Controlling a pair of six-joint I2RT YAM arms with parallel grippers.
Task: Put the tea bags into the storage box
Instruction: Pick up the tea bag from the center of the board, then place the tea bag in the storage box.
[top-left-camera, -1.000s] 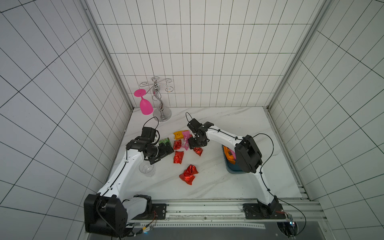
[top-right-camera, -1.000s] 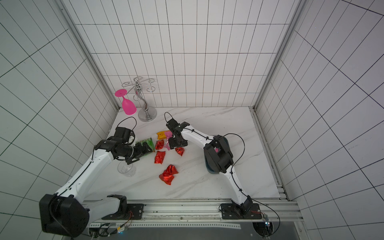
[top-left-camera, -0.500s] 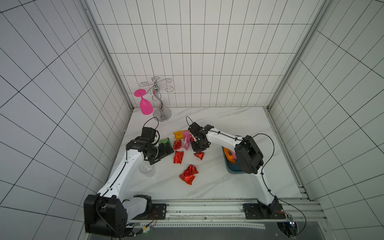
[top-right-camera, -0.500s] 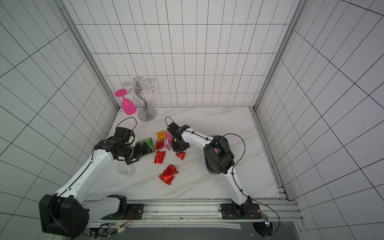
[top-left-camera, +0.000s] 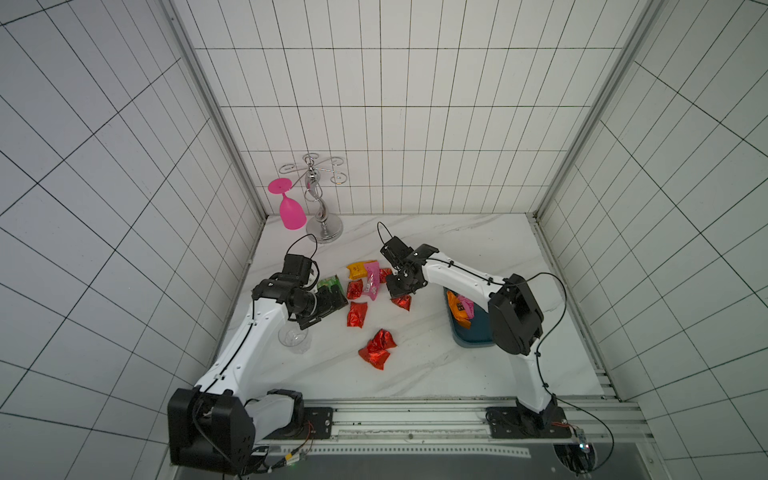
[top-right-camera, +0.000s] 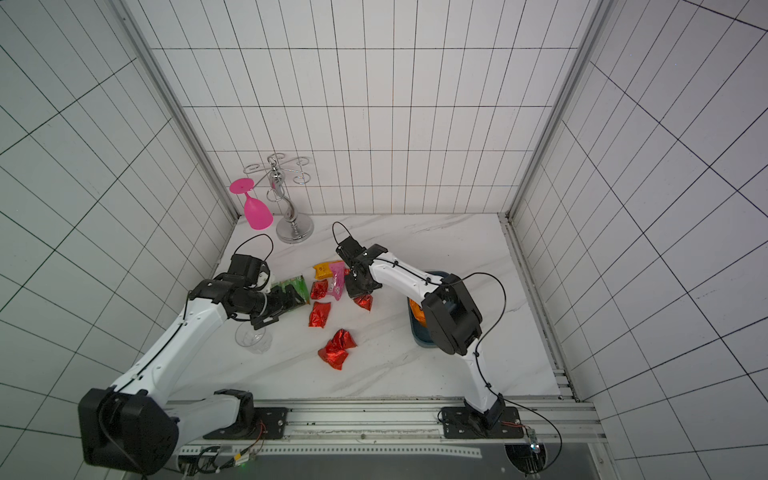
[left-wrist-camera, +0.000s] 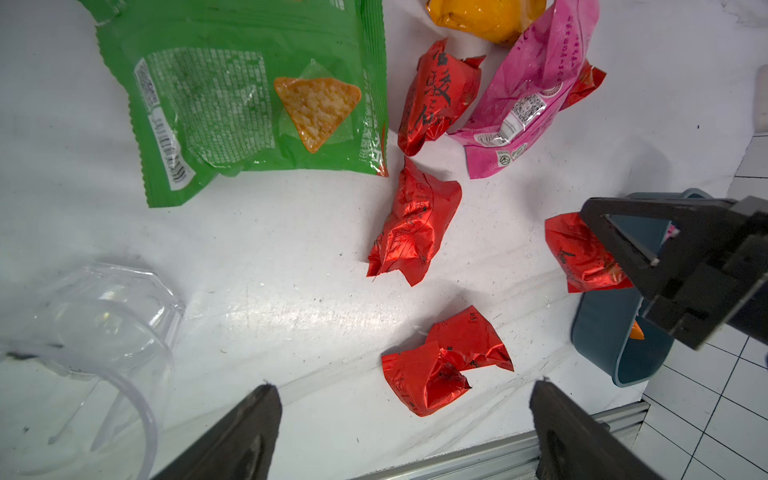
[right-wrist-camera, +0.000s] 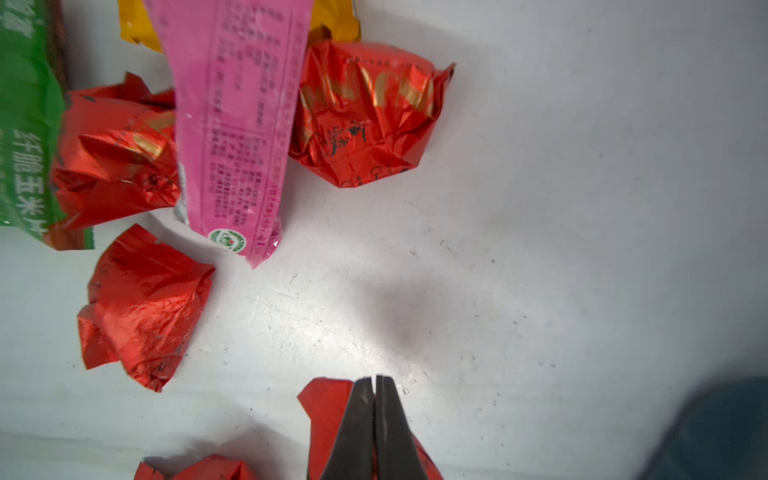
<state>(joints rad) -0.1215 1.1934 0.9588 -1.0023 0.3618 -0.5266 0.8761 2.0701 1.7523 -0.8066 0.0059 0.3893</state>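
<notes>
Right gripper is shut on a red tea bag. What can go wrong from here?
1. The right gripper pinches only thin foil at the edge of the red tea bag, so it may slip on the lift.
2. The storage box sits partly under that arm's elbow, so the drop may be awkward.

The marble table (top-left-camera: 436, 374) held scattered tea bags (top-left-camera: 356, 314) around its middle. The storage box (top-left-camera: 471, 337) stood toward its right edge.
</notes>
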